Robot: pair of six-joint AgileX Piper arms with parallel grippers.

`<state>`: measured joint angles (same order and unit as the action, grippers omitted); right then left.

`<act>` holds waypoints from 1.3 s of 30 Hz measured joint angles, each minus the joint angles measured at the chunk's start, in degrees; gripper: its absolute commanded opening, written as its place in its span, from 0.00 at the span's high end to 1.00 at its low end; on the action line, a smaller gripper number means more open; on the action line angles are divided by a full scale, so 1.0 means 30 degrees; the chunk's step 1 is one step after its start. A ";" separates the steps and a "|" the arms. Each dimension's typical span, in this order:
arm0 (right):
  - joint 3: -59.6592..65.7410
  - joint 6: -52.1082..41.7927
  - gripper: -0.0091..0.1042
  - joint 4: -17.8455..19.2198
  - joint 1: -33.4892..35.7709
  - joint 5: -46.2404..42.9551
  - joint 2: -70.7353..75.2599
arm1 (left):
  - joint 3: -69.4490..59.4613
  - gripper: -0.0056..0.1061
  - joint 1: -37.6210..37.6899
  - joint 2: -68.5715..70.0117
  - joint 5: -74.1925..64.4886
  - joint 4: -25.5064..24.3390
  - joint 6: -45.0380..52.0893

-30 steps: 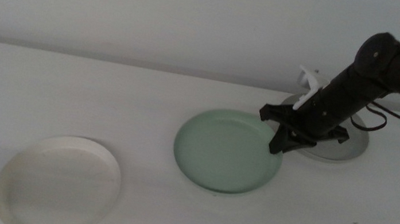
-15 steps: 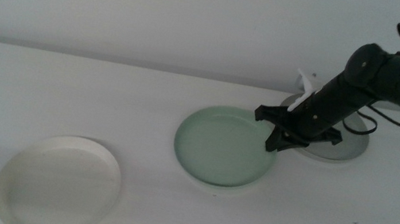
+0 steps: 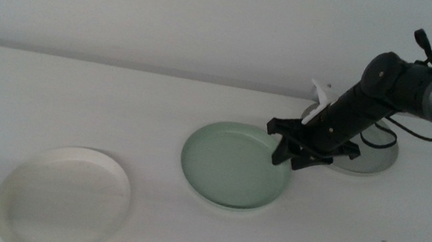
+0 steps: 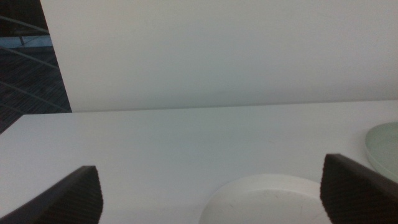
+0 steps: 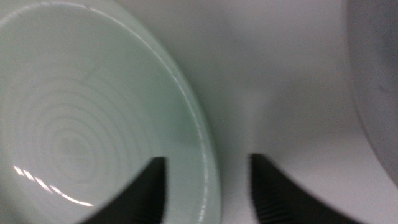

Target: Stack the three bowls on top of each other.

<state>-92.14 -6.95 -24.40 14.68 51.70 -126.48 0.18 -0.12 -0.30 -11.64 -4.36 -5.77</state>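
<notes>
1. Three bowls are seen lying apart on the table [image 3: 72, 98], none stacked yet: the mint green bowl [image 3: 235, 165] lies directly under the right end effector [image 3: 290, 155], the grey bowl [image 3: 371, 159] just behind it, and the white bowl [image 3: 63, 198] well away, near the left end effector [image 4: 211, 190].
2. The right end effector's jaws are held apart, straddling the mint green bowl's near rim, one jaw inside and one outside; no squeeze on the rim is seen yet.
3. The mint green bowl is judged stiff, light, glossy and probably slippery, perhaps brittle; the low rim is the only place a hold can be taken.
4. The left end effector is parked with its jaws wide apart.
</notes>
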 measured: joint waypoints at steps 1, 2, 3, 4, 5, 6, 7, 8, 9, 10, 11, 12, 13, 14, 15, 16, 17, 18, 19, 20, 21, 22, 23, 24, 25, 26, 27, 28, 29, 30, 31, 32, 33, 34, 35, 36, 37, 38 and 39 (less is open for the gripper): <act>-0.0220 -0.0061 0.36 -0.0110 0.0000 0.0043 0.0089 | 0.0000 0.11 0.0000 0.0000 0.0000 0.0000 0.0000; -0.0437 -0.0237 0.32 -0.0183 0.0000 0.0160 0.0245 | 0.0000 0.11 0.0000 0.0000 0.0000 0.0000 0.0000; -0.0806 -0.0285 0.29 -0.0231 0.0000 0.0326 0.0493 | 0.0000 0.11 0.0000 0.0000 0.0000 0.0000 0.0000; -0.1270 -0.0354 0.29 -0.0231 0.0000 0.0552 0.0828 | 0.0000 0.11 0.0000 0.0000 0.0000 0.0000 0.0000; -0.1813 -0.0361 0.29 -0.0231 -0.0047 0.0800 0.1229 | 0.0000 0.11 0.0000 0.0000 0.0000 0.0000 0.0000; -0.2451 -0.0250 0.29 -0.0231 -0.0138 0.1071 0.1564 | 0.0000 0.11 0.0000 0.0000 0.0000 0.0000 0.0000; -0.3187 0.0084 0.29 -0.0068 -0.0338 0.1447 0.1958 | 0.0000 0.11 0.0000 0.0000 0.0000 0.0000 0.0000; -0.3967 0.0509 0.29 0.0215 -0.0634 0.1934 0.2271 | 0.0000 0.11 0.0000 0.0000 0.0000 0.0000 0.0000; -0.4588 0.0854 0.29 0.0546 -0.1034 0.2371 0.2447 | 0.0000 0.11 0.0000 0.0000 0.0000 0.0000 0.0000; -0.5258 0.1239 0.29 0.1022 -0.1525 0.2951 0.2550 | 0.0000 0.11 0.0000 0.0000 0.0000 0.0000 0.0000; -0.5753 0.1512 0.29 0.1467 -0.2091 0.3494 0.2592 | 0.0000 0.11 0.0000 0.0000 0.0000 0.0000 0.0000; -0.6002 0.1698 0.29 0.1783 -0.2576 0.3984 0.2592 | 0.0000 0.11 0.0000 0.0000 0.0000 0.0000 0.0000; -0.6174 0.1798 0.29 0.2090 -0.3216 0.4465 0.2427 | 0.0000 0.11 0.0000 0.0000 0.0000 0.0000 0.0000; -0.6216 0.1846 0.30 0.2237 -0.3874 0.4892 0.2164 | 0.0000 0.11 0.0000 0.0000 0.0000 0.0000 0.0000; -0.6247 0.1889 0.31 0.2390 -0.4391 0.5200 0.1798 | 0.0000 0.11 0.0000 0.0000 0.0000 0.0000 0.0000; -0.6247 0.1918 0.33 0.2509 -0.5014 0.5507 0.1353 | 0.0000 0.11 0.0000 0.0000 0.0000 0.0000 0.0000; -0.6247 0.1918 0.34 0.2591 -0.5577 0.5691 0.0873 | 0.0000 0.11 0.0000 0.0000 0.0000 0.0000 0.0000; -0.6247 0.1970 0.36 0.2691 -0.6067 0.5785 0.0493 | 0.0000 0.11 0.0000 0.0000 0.0000 0.0000 0.0000; -0.6247 0.1970 0.37 0.2771 -0.6457 0.5852 0.0040 | 0.0000 0.11 0.0000 0.0000 0.0000 0.0000 0.0000; -0.6247 0.1970 0.37 0.2781 -0.6748 0.5898 -0.0370 | 0.0000 0.11 0.0000 0.0000 0.0000 0.0000 0.0000; -0.6247 0.2001 0.38 0.2781 -0.6917 0.5939 -0.0671 | 0.0000 0.11 0.0000 0.0000 0.0000 0.0000 0.0000; -0.6247 0.2001 0.38 0.2781 -0.7046 0.5939 -0.1000 | 0.0000 0.11 0.0000 0.0000 0.0000 0.0000 0.0000; -0.6247 0.2001 0.38 0.2781 -0.7089 0.5825 -0.1302 | 0.0000 0.11 0.0000 0.0000 0.0000 0.0000 0.0000; -0.6247 0.2001 0.38 0.2781 -0.7118 0.5708 -0.1581 | 0.0000 0.11 0.0000 0.0000 0.0000 0.0000 0.0000; -0.6247 0.2001 0.38 0.2748 -0.7118 0.5489 -0.1820 | 0.0000 0.11 0.0000 0.0000 0.0000 0.0000 0.0000; -0.6247 0.2001 0.38 0.2748 -0.7118 0.5256 -0.2047 | 0.0000 0.11 0.0000 0.0000 0.0000 0.0000 0.0000; -0.6247 0.2001 0.38 0.2748 -0.7118 0.5103 -0.2237 | 0.0000 0.11 0.0000 0.0000 0.0000 0.0000 0.0000; -0.6247 0.2001 0.38 0.2711 -0.7118 0.4890 -0.2439 | 0.0000 0.11 0.0000 0.0000 0.0000 0.0000 0.0000; -0.6247 0.2001 0.38 0.2711 -0.7118 0.4759 -0.2611 | 0.0000 0.11 0.0000 0.0000 0.0000 0.0000 0.0000; -0.6247 0.2001 0.38 0.2711 -0.7118 0.4646 -0.2749 | 0.0000 0.11 0.0000 0.0000 0.0000 0.0000 0.0000; -0.6247 0.2001 0.38 0.2711 -0.7118 0.4545 -0.2949 | 0.0000 0.11 0.0000 0.0000 0.0000 0.0000 0.0000; -0.6247 0.2001 0.38 0.2802 -0.7118 0.4511 -0.3099 | 0.0000 0.11 0.0000 0.0000 0.0000 0.0000 0.0000; -0.6247 0.2055 0.38 0.2817 -0.7118 0.4469 -0.3249 | 0.0000 0.11 0.0000 0.0000 0.0000 0.0000 0.0000; -0.6247 0.2131 0.38 0.2869 -0.7118 0.4423 -0.3267 | 0.0000 0.11 0.0000 0.0000 0.0000 0.0000 0.0000; -0.6295 0.2318 0.38 0.2906 -0.7118 0.4423 -0.3309 | 0.0000 0.11 0.0000 0.0000 0.0000 0.0000 0.0000; -0.6348 0.2318 0.39 0.2906 -0.7118 0.4423 -0.3342 | 0.0000 0.11 0.0000 0.0000 0.0000 0.0000 0.0000; -0.6342 0.2318 0.41 0.2922 -0.7118 0.4423 -0.3388 | 0.0000 0.11 0.0000 0.0000 0.0000 0.0000 0.0000; -0.6368 0.2318 0.43 0.2922 -0.7118 0.4423 -0.3422 | 0.0000 0.11 0.0000 0.0000 0.0000 0.0000 0.0000; -0.6368 0.2318 0.47 0.2954 -0.7118 0.4381 -0.3462 | 0.0000 0.11 0.0000 0.0000 0.0000 0.0000 0.0000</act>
<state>-111.24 0.00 -15.54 -6.68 64.84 -136.87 0.18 -0.12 -0.30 -11.64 -4.36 -5.77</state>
